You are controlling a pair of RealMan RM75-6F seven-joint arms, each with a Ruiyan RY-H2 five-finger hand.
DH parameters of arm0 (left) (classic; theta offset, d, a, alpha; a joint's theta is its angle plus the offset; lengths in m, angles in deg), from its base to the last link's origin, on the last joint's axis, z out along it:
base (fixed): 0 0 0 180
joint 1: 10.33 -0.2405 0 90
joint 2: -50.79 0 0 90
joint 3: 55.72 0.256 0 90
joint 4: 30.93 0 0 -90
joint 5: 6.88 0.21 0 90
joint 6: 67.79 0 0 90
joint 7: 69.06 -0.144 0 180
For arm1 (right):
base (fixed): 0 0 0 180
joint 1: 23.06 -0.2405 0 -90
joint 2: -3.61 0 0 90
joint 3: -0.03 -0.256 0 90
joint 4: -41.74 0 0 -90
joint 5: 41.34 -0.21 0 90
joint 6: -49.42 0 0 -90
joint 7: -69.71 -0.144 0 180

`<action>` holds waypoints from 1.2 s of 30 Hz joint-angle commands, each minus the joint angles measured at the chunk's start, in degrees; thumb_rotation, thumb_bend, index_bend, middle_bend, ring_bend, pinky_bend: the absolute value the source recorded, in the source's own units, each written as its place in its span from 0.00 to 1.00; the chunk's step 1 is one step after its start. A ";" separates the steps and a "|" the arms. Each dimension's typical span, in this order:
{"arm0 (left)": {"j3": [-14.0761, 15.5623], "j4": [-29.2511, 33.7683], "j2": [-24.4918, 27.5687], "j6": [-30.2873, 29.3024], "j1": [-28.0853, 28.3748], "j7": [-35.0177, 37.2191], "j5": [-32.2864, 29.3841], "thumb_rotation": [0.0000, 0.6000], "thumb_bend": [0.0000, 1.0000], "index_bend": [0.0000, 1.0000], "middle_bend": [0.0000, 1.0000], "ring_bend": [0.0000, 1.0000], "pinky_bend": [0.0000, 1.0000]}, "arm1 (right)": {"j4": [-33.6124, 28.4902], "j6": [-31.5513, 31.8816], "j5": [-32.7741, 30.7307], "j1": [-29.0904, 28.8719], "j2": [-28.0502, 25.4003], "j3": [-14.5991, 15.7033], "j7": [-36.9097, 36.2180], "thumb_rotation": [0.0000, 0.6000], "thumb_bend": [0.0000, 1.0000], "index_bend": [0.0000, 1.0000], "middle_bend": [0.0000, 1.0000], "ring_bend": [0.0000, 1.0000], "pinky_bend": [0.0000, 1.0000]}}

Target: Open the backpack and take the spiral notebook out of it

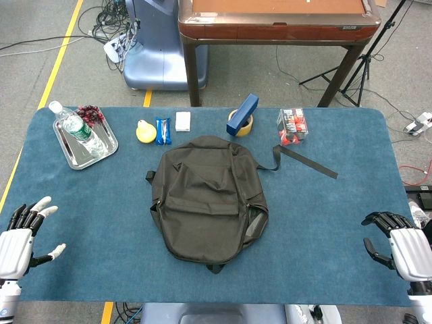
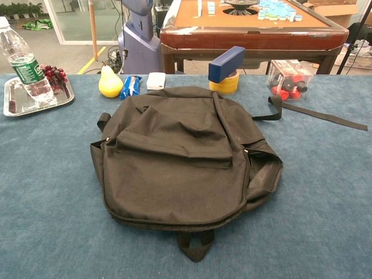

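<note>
Lying unzipped on table, backpack, left hand spread empty, right hand likewise

Far from both hands, along the back edge of the blue bench: metal tray with water bottle and grapes, yellow pear, blue snack packet, white block, blue box on yellow tape roll, clear box of red pieces.

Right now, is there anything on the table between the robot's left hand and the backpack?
No. In the head view, only bare blue tabletop lies between the left hand and the black backpack; the chest view doesn't show the hand.
</note>
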 commanded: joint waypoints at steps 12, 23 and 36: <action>1.05 -1.49 1.36 3.12 2.20 2.60 3.24 1.00 0.17 0.21 0.10 0.08 0.01 | -1.55 2.01 -1.05 -0.39 -2.61 -2.39 1.28 1.00 0.39 0.40 0.33 0.26 0.30; 3.00 -6.70 0.16 11.40 9.81 9.45 11.11 1.00 0.17 0.20 0.10 0.08 0.01 | -4.57 2.06 -2.66 -0.66 -5.90 -3.68 2.41 1.00 0.39 0.40 0.33 0.26 0.30; 4.77 -17.45 -9.71 12.76 18.17 15.75 21.16 1.00 0.17 0.06 0.00 0.03 0.01 | -5.81 0.94 -2.94 -1.43 -6.16 -3.88 3.58 1.00 0.39 0.40 0.33 0.26 0.30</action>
